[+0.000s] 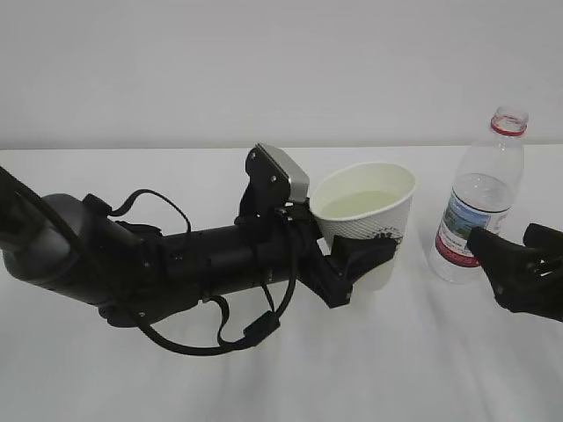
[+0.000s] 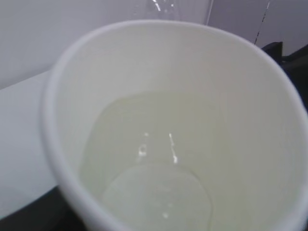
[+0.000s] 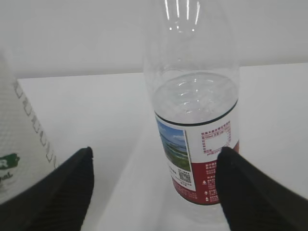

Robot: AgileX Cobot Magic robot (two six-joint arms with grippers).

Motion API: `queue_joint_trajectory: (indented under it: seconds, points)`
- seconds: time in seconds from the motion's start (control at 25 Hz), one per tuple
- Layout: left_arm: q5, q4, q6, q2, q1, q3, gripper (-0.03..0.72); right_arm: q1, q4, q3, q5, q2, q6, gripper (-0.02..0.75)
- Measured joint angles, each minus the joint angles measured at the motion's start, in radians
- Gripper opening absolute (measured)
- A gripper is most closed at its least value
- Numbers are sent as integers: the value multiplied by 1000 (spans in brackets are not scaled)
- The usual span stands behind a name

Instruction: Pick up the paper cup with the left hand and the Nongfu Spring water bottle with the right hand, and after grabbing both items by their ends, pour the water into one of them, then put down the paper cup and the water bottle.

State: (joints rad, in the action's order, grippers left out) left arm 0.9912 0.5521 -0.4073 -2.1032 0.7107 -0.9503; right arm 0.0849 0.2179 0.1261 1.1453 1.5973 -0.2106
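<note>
The white paper cup (image 1: 380, 215) with a dark green logo stands almost upright, and my left gripper (image 1: 359, 260) is shut on its lower half. Clear water (image 1: 356, 203) lies in it. The left wrist view looks straight down into the cup (image 2: 144, 57) at the water (image 2: 159, 163), and the cup hides the fingers there. The Nongfu Spring water bottle (image 1: 479, 198) stands uncapped on the table to the right, partly full. My right gripper (image 1: 517, 251) is open just in front of the bottle (image 3: 197, 120). Its right finger (image 3: 250, 192) overlaps the bottle's lower right side; its left finger is well apart.
The white table (image 1: 264, 387) runs back to a plain white wall. The cup's side (image 3: 14, 144) stands close to the left of my right gripper. The bulky left arm (image 1: 132, 264) with its cables lies low across the left half of the table.
</note>
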Motion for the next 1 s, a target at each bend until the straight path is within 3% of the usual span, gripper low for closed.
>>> queue_joint_trajectory:
  seconds: [0.52,1.0]
  points:
    - [-13,-6,1,0,-102,4,478,0,0,0,0,0,-2,591]
    - [63,-33,2,0,-181,113,478,0,2,0,0,0,-2,591]
